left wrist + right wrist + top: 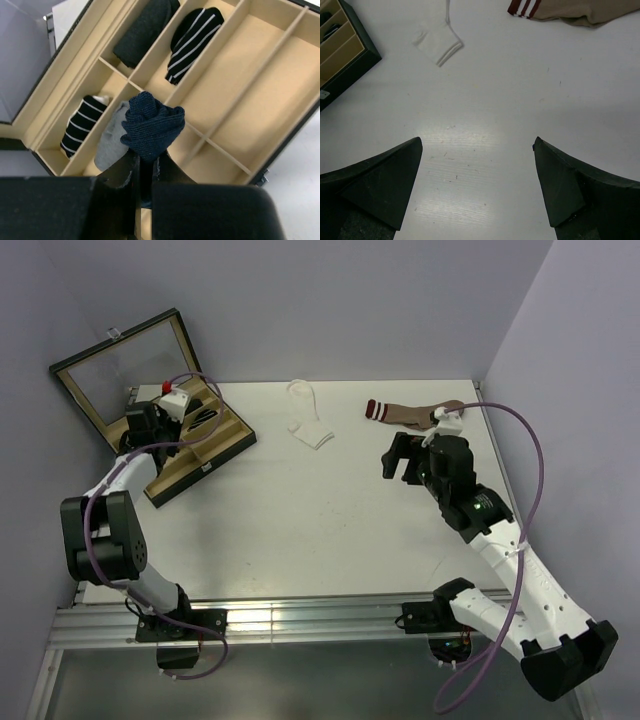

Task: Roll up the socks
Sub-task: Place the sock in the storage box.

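I am holding the left end effector [144,161] clamped on the navy sock [152,127], which is sitting as a compact roll between the closed fingers, above the open box [235,80]. The roll is hanging over the dividers near the box's middle, and I cannot tell which compartment it is over. Inside the box, a dark grey roll [145,30] and a striped roll [192,42] are filling two compartments, while the long compartments toward the box's front edge are showing bare floor. To the right of the box, the white sock [308,420] is lying flat near the desk's [300,540] far edge. Farther right of the box, the tan sock [415,412] is stretching along that same far edge. The right end effector [477,145] is hovering well to the right of the box with its jaws spread wide and nothing between them, over bare desk. Between the box's front edge and the right end effector, a broad stretch of desk is lying open, running down to the near edge.
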